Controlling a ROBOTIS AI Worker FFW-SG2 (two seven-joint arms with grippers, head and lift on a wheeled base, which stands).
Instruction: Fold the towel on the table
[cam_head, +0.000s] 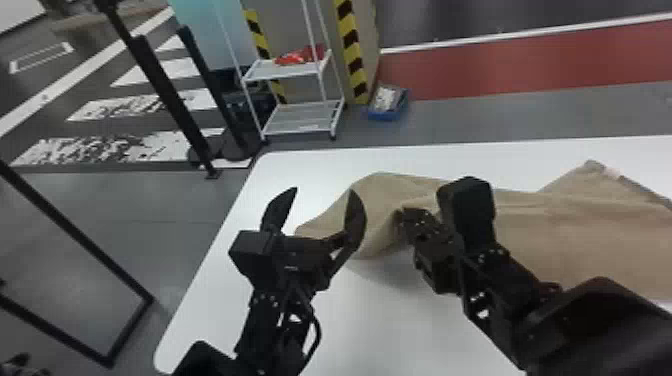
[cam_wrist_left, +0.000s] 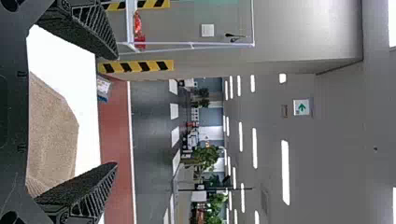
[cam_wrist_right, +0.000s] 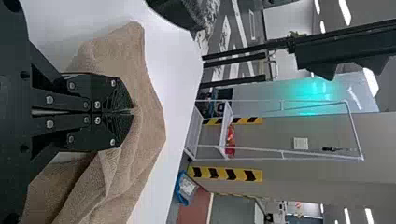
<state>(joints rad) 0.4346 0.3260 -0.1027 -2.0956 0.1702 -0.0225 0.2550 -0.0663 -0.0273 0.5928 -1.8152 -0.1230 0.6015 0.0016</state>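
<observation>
Towel (cam_head: 565, 225): early grasp stage, probably.
Right claw (cam_wrist_right: 132, 112) clenched on it; left claw (cam_head: 324, 191) spread, empty. Next: likely right release.

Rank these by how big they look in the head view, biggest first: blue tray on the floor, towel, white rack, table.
1. Table
2. Towel
3. White rack
4. Blue tray

Your towel (cam_head: 575, 230) runs off the head view's right edge, and your right arm (cam_head: 515, 285) hides part of it. Cloth between the right gripper's (cam_head: 401, 219) fingers is hidden too. You lose the table's (cam_head: 360, 325) near and right edges; the red item (cam_head: 300, 56) beyond is too blurred to name.
</observation>
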